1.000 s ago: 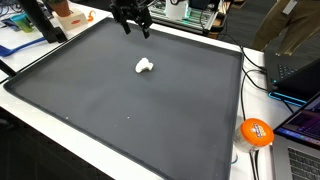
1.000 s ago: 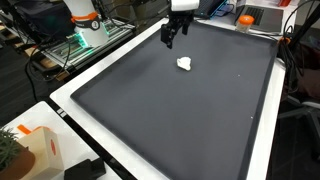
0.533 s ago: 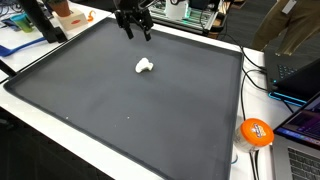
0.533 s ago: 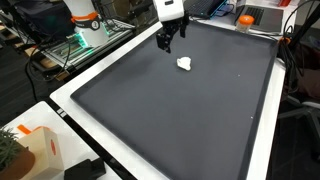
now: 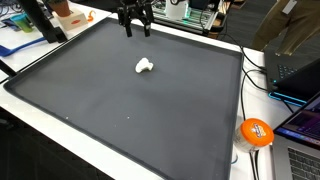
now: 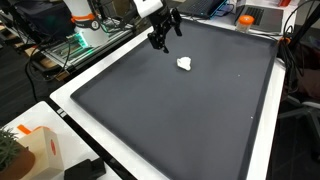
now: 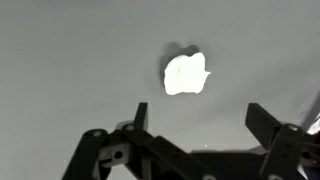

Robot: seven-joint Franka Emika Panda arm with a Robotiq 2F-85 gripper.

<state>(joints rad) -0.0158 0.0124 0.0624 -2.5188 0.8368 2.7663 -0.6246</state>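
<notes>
A small white crumpled lump [image 5: 144, 66] [image 6: 184, 64] lies on the dark mat [image 5: 120, 110] [image 6: 180, 110] in both exterior views. My gripper [image 5: 137, 29] [image 6: 159, 41] hangs above the mat's far part, a short way from the lump and not touching it. In the wrist view the white lump [image 7: 186, 74] shows beyond the gripper [image 7: 200, 116]. The two black fingers [image 7: 139, 114] stand wide apart with only bare mat between them. The gripper is open and holds nothing.
White tabletop [image 5: 232, 150] frames the mat. A jar with an orange lid [image 5: 256, 132] rests past the mat's edge beside cables and a laptop [image 5: 300, 130]. A wooden box [image 6: 30, 150] stands near a corner, with equipment and a rack [image 6: 75, 40] behind.
The gripper has come down and tilted, drifting slightly away from the white lump. The lump has not moved.
</notes>
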